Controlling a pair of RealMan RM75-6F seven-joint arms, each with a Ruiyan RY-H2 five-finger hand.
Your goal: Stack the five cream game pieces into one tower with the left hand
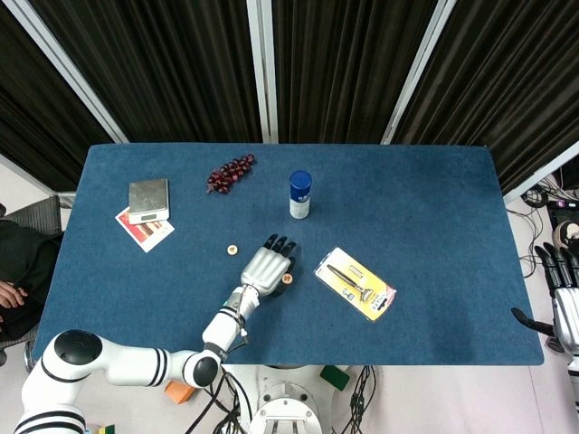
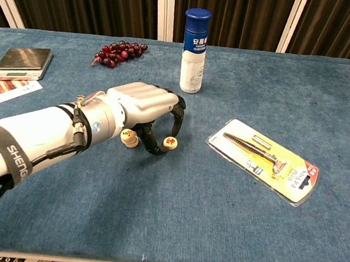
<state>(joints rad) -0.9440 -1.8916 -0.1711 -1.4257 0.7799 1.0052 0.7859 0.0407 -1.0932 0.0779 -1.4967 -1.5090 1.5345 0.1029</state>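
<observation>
- The left hand (image 1: 268, 268) lies over the blue table (image 1: 425, 199), fingers pointing away.
- 1 cream game piece (image 1: 287, 279) sits just beside it.
- Another piece (image 1: 232, 250) lies apart, further left.
- The right hand (image 1: 563, 298) hangs off the table's right edge.
</observation>
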